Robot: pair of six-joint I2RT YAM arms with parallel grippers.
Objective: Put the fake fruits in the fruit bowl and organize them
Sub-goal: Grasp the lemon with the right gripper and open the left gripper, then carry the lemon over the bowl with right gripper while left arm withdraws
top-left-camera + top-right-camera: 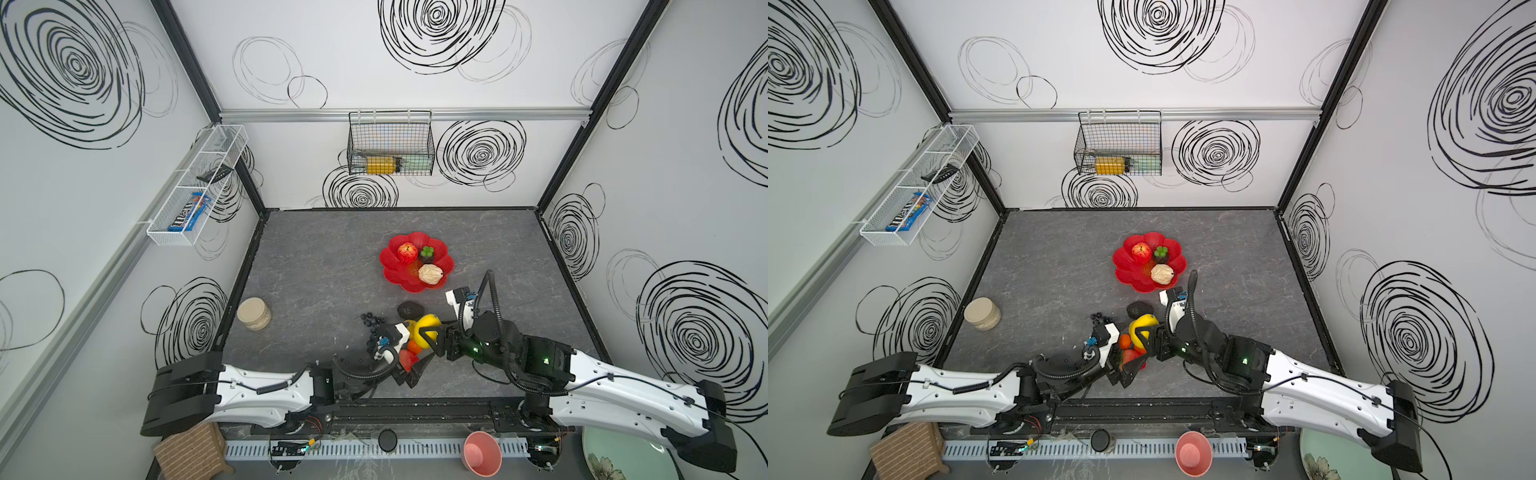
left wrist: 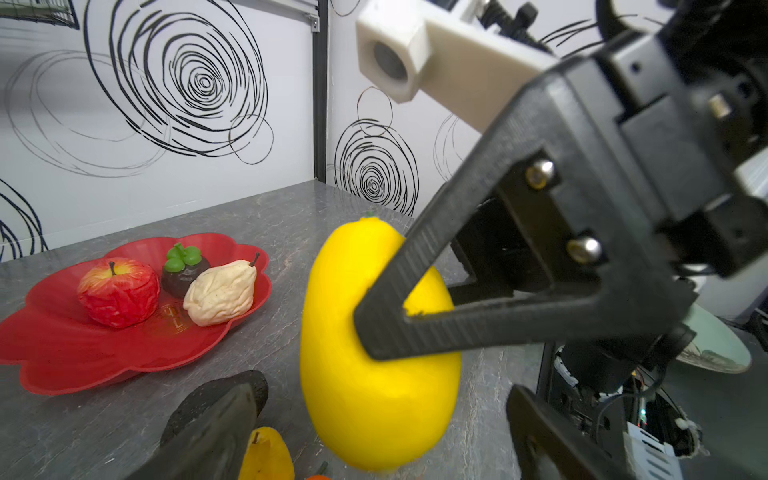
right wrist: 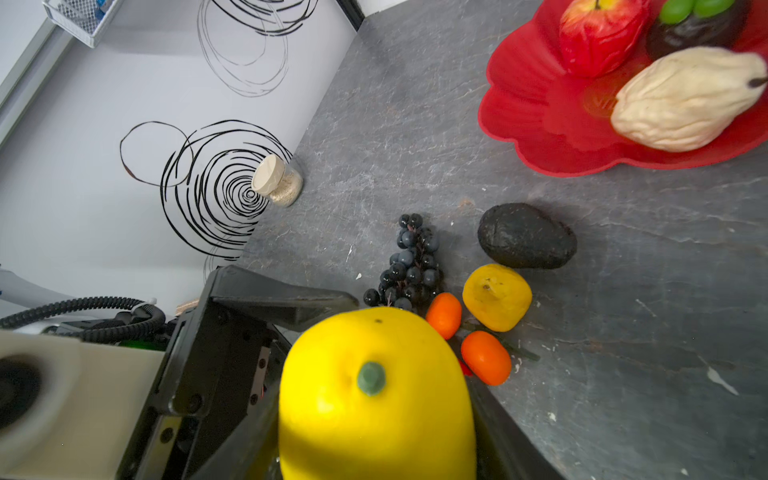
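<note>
Gripping lemon: right gripper [image 1: 426, 334] clamps the large lemon [image 1: 430, 322], near the fruit bowl [image 1: 392, 270] on its robot-facing side.
Left gripper [image 2: 382, 399]: fingers spread wide, flanking the lemon without touching it.
Bowl: apple [image 1: 407, 251], mangosteen [image 1: 427, 254] and cream fruit [image 1: 430, 274] lie inside.
Risk: the smooth skin may slip, and a bowlward swing could clip the left fingers.
Right wrist view: shows avocado [image 3: 525, 237], grapes [image 3: 411, 266] and oranges [image 3: 485, 357] outside the bowl, which both top views partly hide under the arms.

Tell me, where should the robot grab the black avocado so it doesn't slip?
Come straight down from above and pinch the avocado across its short width, at its fat middle. It lies flat on its side on the table, so a pinch on its long rounded ends would probably slip off. Mind the small yellow fruit close beside it.
</note>
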